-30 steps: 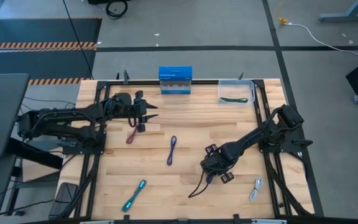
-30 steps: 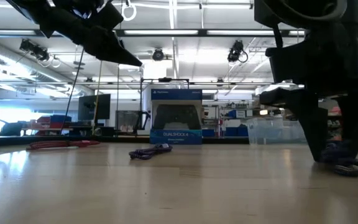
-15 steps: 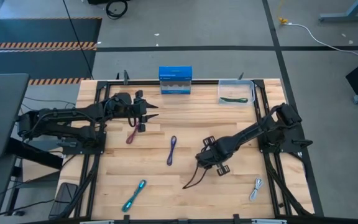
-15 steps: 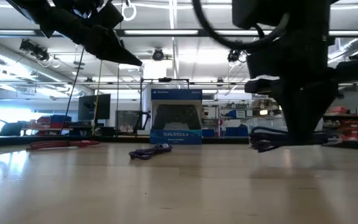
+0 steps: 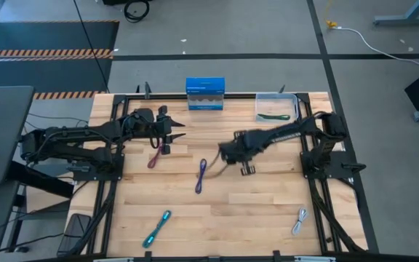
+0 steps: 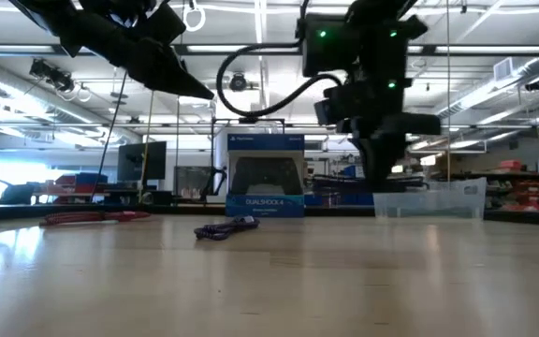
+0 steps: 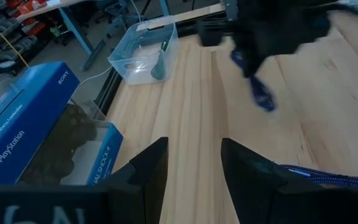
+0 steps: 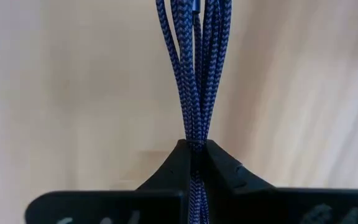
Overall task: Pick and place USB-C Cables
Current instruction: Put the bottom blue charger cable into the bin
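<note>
The left gripper (image 5: 172,137) hangs idle with fingers spread and nothing between them, the magenta cable (image 5: 153,159) on the table just below it. Further right, the right gripper (image 5: 228,154) pinches a blue cable (image 8: 194,74) tight between its fingers and carries it off the wood, another blue cable (image 5: 201,176) lying just beside. The clear tray (image 5: 276,107), green cable (image 5: 273,116) inside, sits well beyond it. Carrying well probably means keeping height so the dangling bundle clears the rim, then releasing squarely over the tray.
</note>
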